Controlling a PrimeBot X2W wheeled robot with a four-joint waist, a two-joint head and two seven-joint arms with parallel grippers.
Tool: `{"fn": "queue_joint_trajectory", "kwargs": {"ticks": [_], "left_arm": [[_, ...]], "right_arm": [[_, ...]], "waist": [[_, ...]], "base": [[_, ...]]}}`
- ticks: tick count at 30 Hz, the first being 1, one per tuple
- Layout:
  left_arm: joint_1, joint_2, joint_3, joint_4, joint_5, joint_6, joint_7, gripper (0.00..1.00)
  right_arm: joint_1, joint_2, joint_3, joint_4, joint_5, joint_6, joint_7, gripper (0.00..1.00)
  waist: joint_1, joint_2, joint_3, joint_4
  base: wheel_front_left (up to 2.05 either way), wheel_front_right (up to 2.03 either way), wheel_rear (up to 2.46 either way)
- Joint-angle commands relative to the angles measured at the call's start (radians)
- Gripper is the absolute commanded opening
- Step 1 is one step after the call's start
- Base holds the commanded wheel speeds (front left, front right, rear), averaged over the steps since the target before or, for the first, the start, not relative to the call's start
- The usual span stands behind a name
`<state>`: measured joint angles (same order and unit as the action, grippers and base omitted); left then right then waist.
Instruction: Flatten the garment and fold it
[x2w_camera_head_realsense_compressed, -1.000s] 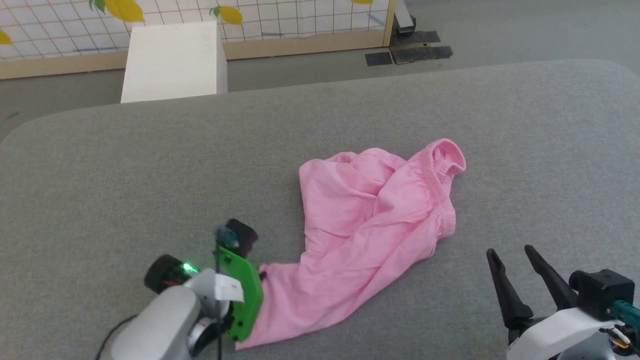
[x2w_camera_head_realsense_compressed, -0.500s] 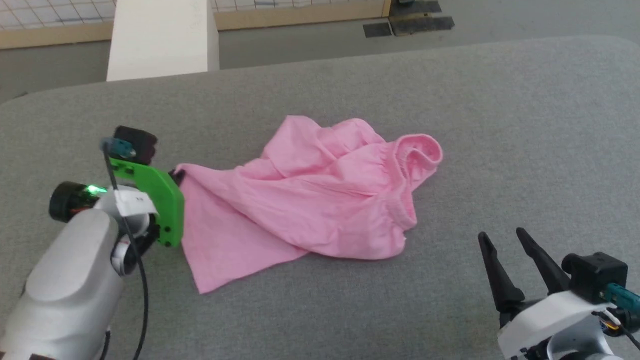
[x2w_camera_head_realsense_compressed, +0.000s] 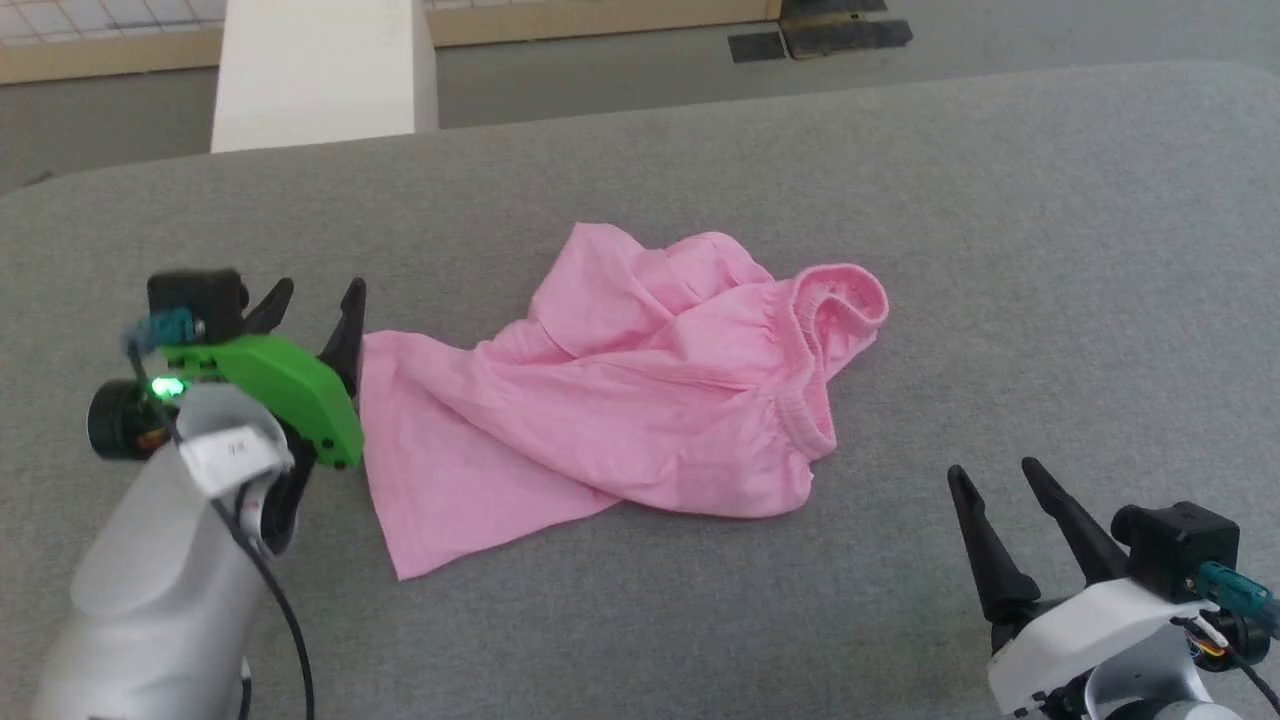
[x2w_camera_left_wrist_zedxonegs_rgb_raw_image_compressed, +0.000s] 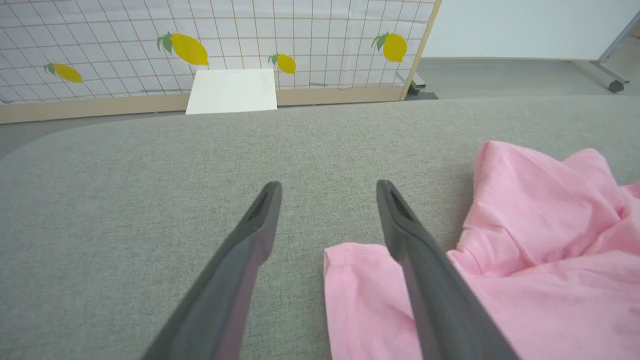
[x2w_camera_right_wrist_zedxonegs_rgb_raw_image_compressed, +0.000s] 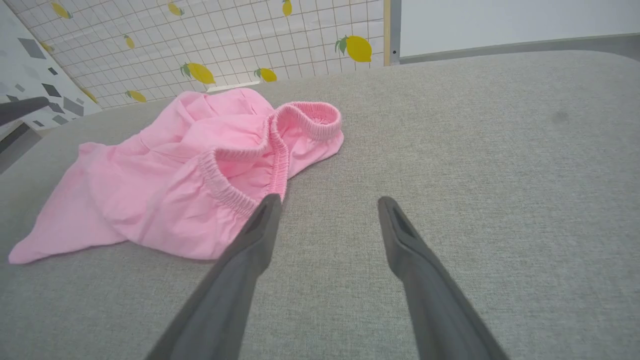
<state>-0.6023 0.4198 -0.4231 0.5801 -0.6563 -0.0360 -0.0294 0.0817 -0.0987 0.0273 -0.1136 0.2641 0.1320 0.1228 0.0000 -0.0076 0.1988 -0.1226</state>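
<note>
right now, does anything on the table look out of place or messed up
The garment lies crumpled, not flat: its elastic waistband is twisted into a loop at the right, and one corner lies by the open left end effector. No damage shows.

There is one pink garment (x2w_camera_head_realsense_compressed: 620, 400), one grey padded table (x2w_camera_head_realsense_compressed: 900, 200) and one white box (x2w_camera_head_realsense_compressed: 315, 70). Two grippers count, the left gripper (x2w_camera_head_realsense_compressed: 320, 290) and the right gripper (x2w_camera_head_realsense_compressed: 992, 468), with two dark fingers (x2w_camera_left_wrist_zedxonegs_rgb_raw_image_compressed: 250, 250) each. One grid panel (x2w_camera_left_wrist_zedxonegs_rgb_raw_image_compressed: 300, 30) bears four lemon prints (x2w_camera_left_wrist_zedxonegs_rgb_raw_image_compressed: 185, 48) in the left wrist view.
</note>
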Motion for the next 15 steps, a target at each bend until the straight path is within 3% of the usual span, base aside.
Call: {"fn": "queue_joint_trajectory", "kwargs": {"ticks": [1, 7, 15], "left_arm": [[0.043, -0.006, 0.01, -0.019, 0.01, 0.025, -0.046, 1.0], [0.204, -0.021, 0.022, -0.151, 0.029, 0.122, -0.15, 1.0], [0.405, -0.005, -0.022, -0.333, 0.008, 0.194, -0.032, 1.0]], "right_arm": [[-0.006, -0.002, -0.003, -0.001, 0.004, -0.001, -0.003, 1.0], [0.011, -0.008, -0.018, -0.01, 0.002, -0.001, 0.009, 1.0], [0.042, -0.01, -0.022, -0.027, 0.0, -0.001, 0.029, 1.0]], "waist": [[0.0, 0.0076, -0.024, 0.023], [0.0, 0.0076, -0.068, 0.057], [0.0, 0.0076, -0.115, 0.083]], "base": [[0.0, 0.0, 0.0], [0.0, 0.0, 0.0], [0.0, 0.0, 0.0]]}}
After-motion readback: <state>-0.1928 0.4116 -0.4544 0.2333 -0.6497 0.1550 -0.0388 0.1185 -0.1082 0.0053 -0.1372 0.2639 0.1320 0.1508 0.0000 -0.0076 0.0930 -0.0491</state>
